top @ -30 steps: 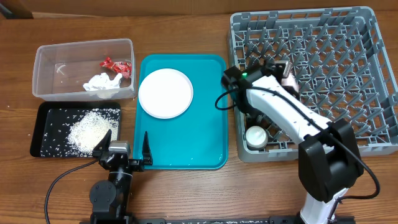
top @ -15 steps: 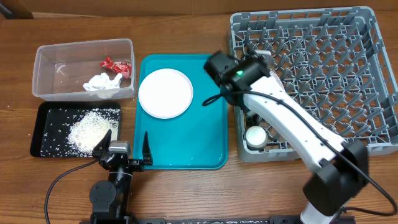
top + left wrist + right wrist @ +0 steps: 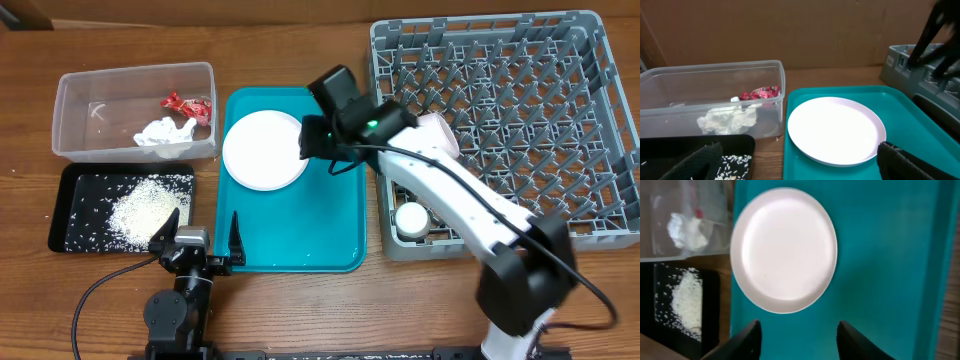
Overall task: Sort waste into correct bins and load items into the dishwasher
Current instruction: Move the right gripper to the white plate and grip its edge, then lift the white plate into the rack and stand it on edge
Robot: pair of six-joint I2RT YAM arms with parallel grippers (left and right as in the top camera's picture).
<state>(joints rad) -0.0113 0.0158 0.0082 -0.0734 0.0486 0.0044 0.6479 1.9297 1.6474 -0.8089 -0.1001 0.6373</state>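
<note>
A round white plate [image 3: 265, 150] lies on the teal tray [image 3: 300, 230]; it also shows in the left wrist view [image 3: 832, 130] and the right wrist view [image 3: 785, 250]. My right gripper [image 3: 312, 142] [image 3: 800, 342] is open and empty, above the tray at the plate's right edge. My left gripper [image 3: 200, 236] [image 3: 800, 165] is open and empty at the table's front. The clear tub [image 3: 80, 110] holds a red wrapper [image 3: 188, 104] and a white tissue [image 3: 163, 132]. Rice [image 3: 145, 207] lies in the black tray [image 3: 57, 215]. The grey dish rack [image 3: 485, 20] holds a white cup [image 3: 411, 219] and a pale pink dish [image 3: 440, 135].
The teal tray sits between the bins on the left and the rack on the right. My right arm [image 3: 450, 190] stretches across the rack's left edge. The tub and black tray stand close together at the left. Bare wooden table runs along the front.
My right arm has swung left from the rack to over the teal tray, beside the plate. A pale pink dish stays behind in the rack. The left arm has not moved.
</note>
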